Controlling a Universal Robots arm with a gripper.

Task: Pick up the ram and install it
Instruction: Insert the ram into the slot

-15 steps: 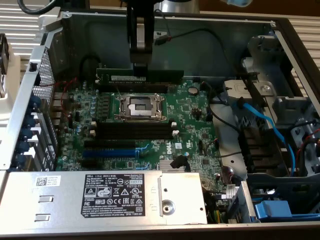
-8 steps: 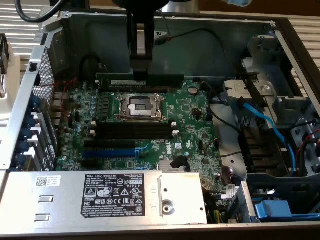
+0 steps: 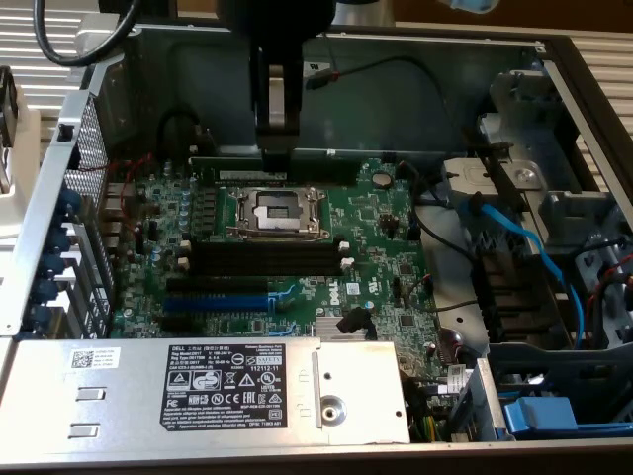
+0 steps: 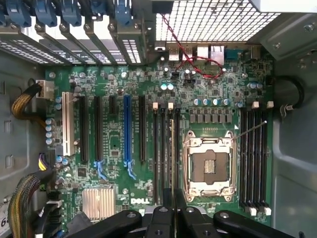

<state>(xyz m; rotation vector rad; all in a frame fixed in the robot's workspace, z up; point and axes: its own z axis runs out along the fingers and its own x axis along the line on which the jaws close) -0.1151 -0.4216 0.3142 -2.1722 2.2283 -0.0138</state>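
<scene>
While hanging over motherboard [image 3: 381, 233]: found gripper [image 4: 173, 208] clamped on ram [image 3: 237, 156].
Noted fingers [image 4: 163, 218] clenched on ram's middle, ram level and edge-on above board. Sighted in wrist view lined up with black memory slots [image 4: 159, 148] just beside CPU socket [image 4: 208, 166]; blue expansion slot [image 4: 127, 129] farther off.
</scene>
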